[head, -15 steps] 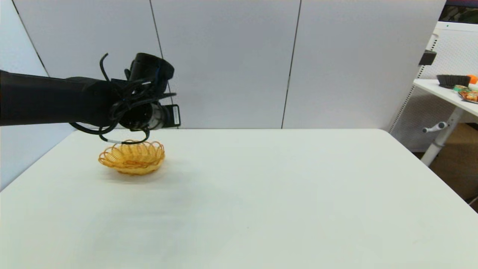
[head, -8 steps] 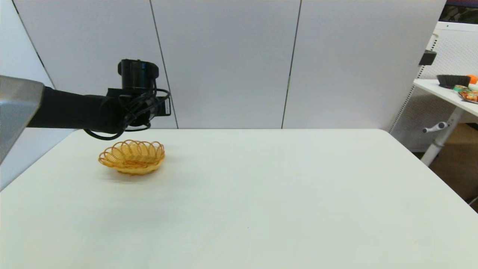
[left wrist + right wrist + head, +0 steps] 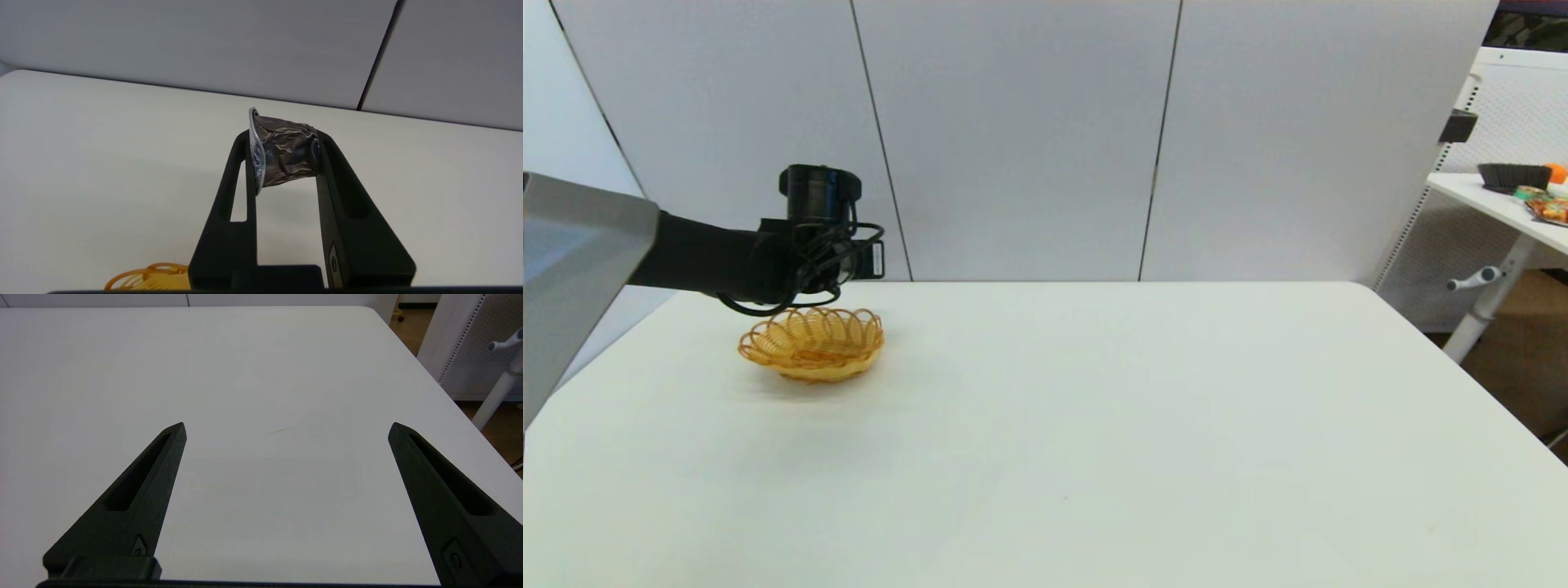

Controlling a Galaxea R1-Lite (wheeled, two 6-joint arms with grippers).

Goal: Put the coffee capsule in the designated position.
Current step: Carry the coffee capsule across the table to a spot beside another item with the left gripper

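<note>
Near the table's (image 3: 1094, 425) far left corner: wicker basket (image 3: 812, 344), yellow-orange, looped rim, set in from the left and far edges. Directly behind and above its far rim: left arm, reaching in from the left edge at low height, wrist over the strip between basket and far edge. Fingers hidden in the head view behind the wrist housing and cables. Shown only in the left wrist view: left gripper (image 3: 284, 157) clamped on the coffee capsule (image 3: 286, 152), crumpled dark body, silver foil face pressed against one finger (image 3: 241, 183), narrow end against the other; capsule held clear above the tabletop, outside the basket, with a sliver of basket rim (image 3: 151, 277) at the base of the fingers. Centre and right of the table: broad bare white surface out to the right edge. Shown only in the right wrist view: right gripper (image 3: 286, 426), spread wide, holding nothing, above the bare tabletop near the right edge. Beyond the right edge: side table (image 3: 1494, 200).
</note>
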